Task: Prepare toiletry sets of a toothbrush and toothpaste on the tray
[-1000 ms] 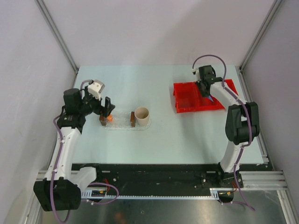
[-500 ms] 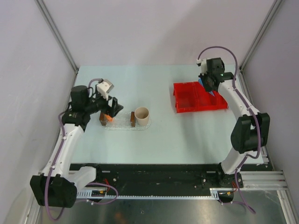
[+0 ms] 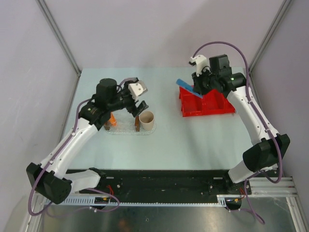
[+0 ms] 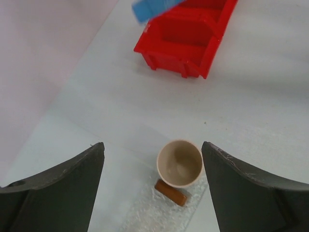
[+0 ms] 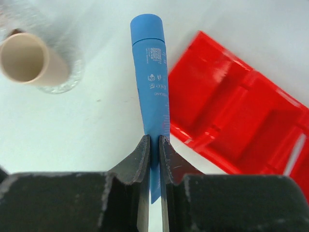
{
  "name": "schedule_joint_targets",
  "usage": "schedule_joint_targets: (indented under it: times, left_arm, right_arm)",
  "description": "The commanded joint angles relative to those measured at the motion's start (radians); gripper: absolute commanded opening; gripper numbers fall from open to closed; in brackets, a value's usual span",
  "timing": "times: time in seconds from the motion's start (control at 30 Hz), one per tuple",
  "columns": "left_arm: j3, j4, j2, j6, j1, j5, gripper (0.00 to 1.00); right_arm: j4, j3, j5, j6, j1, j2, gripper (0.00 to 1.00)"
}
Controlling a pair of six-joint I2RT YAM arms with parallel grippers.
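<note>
While the right tool [image 5: 153, 145] pinches the flat crimped end of the blue toothpaste tube [image 5: 150, 72] between closed jaws, the tube's long axis runs straight out ahead of it, round cap end foremost, held in the air above the surface [image 3: 193, 140]. The tray [image 3: 123, 128] lies ahead of that cap and off to the tool's left, well apart, with the beige cup [image 5: 24, 58] standing at its nearer end. The red bin [image 5: 231, 121] sits just below, to the tool's right. The left tool [image 4: 152, 147] hangs over the tray, jaws spread wide and empty, so it is much the nearer arm, yet the right one carries the tube. An orange toothpaste tube [image 3: 112, 120] rests at the tray's end farthest from the right tool. The coming move looks like a carry forward and leftward. On the blue tube are small white lines of print, a few icons and a square code patch. None is sharp enough to read, and no brand can be made out.
</note>
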Motion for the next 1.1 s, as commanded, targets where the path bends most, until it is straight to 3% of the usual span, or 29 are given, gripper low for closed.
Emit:
schedule_joint_targets:
  times: [0.0,0.3,0.73,1.07]
  left_arm:
    - [0.078,0.017,0.029,0.169,-0.074,-0.083,0.86]
    - [0.103,0.016,0.107,0.429,-0.301,-0.308,0.88]
    - [0.149,0.017,0.191,0.561,-0.372,-0.439,0.90]
    - [0.140,0.019,0.213,0.583,-0.372,-0.422,0.88]
  right_arm:
    - [-0.059,0.068,-0.172,-0.019,0.055,-0.033,0.00]
    - [-0.111,0.122,-0.304,-0.025,0.131,0.013,0.00]
    - [-0.134,0.119,-0.352,-0.026,0.190,0.019,0.00]
    - [-0.142,0.122,-0.401,-0.017,0.192,0.003,0.00]
